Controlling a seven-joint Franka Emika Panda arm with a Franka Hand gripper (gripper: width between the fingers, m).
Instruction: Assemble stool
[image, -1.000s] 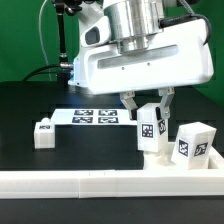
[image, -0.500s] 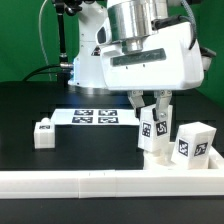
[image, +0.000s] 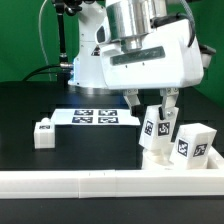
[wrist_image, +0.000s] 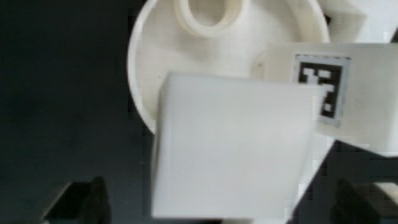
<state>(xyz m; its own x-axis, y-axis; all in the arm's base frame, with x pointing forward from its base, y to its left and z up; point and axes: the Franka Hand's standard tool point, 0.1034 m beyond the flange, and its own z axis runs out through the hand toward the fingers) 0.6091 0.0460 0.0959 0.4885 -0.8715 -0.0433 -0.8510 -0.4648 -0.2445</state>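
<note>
Black table (image: 25, 105) is lying under my claw (image: 152, 112), which is open with a stool leg (image: 152, 132) between both fingers. The leg is leaning a bit, on the round seat (wrist_image: 187, 50). They are touching. A second leg (image: 193, 142) is standing just beside it, and a third leg (image: 43, 133) is sitting well apart by the marker board (image: 97, 117).

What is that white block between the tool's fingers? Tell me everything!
It is a stool leg: a small, blocky white piece, plastic by its look, with a black-and-white square tag on its side. The tool is open around its top. It leans slightly, its lower end at the round seat, close beside another leg. It touches the seat.
</note>
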